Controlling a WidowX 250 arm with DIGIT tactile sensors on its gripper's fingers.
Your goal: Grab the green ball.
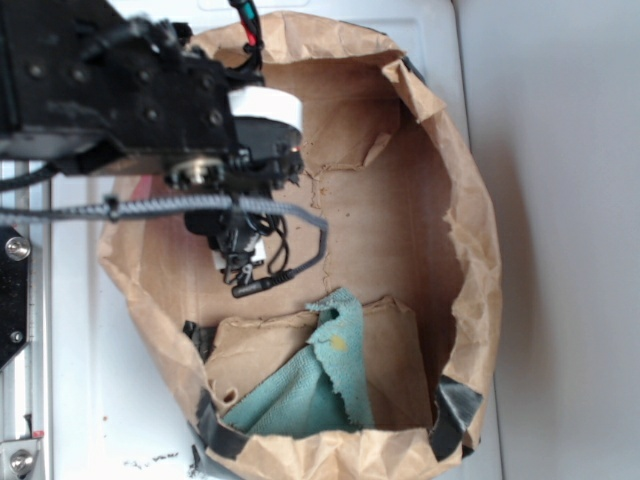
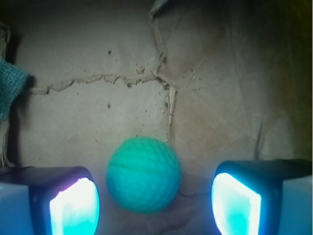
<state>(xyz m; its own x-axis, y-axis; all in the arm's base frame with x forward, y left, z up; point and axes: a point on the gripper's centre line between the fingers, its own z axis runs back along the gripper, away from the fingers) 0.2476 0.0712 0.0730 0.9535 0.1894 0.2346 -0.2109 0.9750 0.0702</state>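
So the pincer (image 2: 155,205) is spread wide open inside the brown paper bag (image 1: 470,230), with the green ball (image 2: 144,174) sitting on the bag floor between its two pads (image 2: 73,208), nearer the left one. Probably best to nudge sideways to centre it, drop a touch lower, then close slowly so it doesn't roll off. From the exterior view the arm hides the ball completely, and the teal cloth (image 1: 315,385) is only partly visible.

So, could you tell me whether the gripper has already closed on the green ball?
No, the gripper is open, its fingers apart on either side of the green ball.
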